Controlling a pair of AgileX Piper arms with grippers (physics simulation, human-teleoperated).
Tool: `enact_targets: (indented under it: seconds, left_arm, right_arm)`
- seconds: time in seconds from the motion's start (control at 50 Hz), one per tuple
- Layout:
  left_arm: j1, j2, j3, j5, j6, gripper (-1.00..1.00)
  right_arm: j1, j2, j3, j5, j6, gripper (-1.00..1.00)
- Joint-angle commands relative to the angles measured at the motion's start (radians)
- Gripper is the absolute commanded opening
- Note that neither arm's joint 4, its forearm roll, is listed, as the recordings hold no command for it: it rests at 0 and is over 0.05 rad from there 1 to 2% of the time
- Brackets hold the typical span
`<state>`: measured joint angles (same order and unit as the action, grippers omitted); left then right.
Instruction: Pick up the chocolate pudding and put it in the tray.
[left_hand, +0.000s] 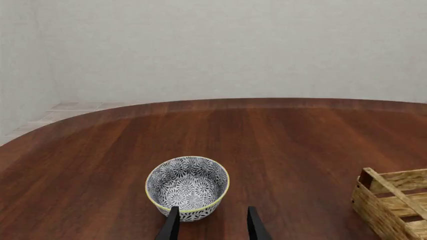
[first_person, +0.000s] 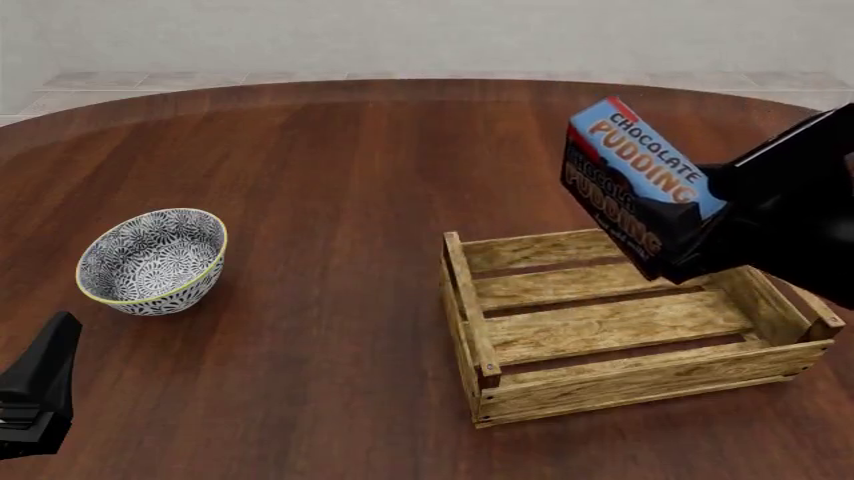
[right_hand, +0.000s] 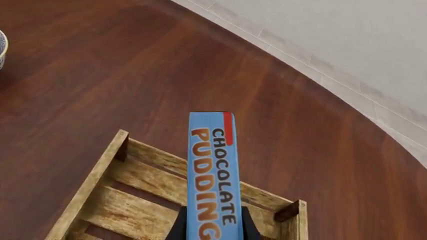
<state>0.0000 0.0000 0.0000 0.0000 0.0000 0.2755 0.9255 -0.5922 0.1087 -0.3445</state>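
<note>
My right gripper (first_person: 687, 228) is shut on the chocolate pudding (first_person: 637, 180), a small carton with a blue lettered top and dark brown front. It holds the carton tilted in the air above the far right part of the tray (first_person: 470, 290), an open crate of light wooden slats. In the right wrist view the carton (right_hand: 213, 175) stands between the fingers over the tray (right_hand: 93, 181). My left gripper (left_hand: 212, 226) is open and empty near the table's front left, close to the bowl. The tray's corner (left_hand: 390, 202) shows in the left wrist view.
A round blue-white patterned bowl (first_person: 152, 260) sits on the dark wooden table at the left, also in the left wrist view (left_hand: 188, 186). The table's curved far edge (first_person: 427, 82) meets a pale floor and wall.
</note>
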Motion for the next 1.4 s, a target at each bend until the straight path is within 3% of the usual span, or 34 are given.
enact_targets:
  seconds: [0.02, 1.4]
  left_arm:
    - [0.0, 0.0, 0.0, 0.0, 0.0, 1.0]
    - [0.0, 0.0, 0.0, 0.0, 0.0, 1.0]
  right_arm:
    - [0.0, 0.01, 0.029, -0.024, 0.042, -1.0]
    - [0.006, 0.077, 0.177, -0.17, 0.123, -1.0]
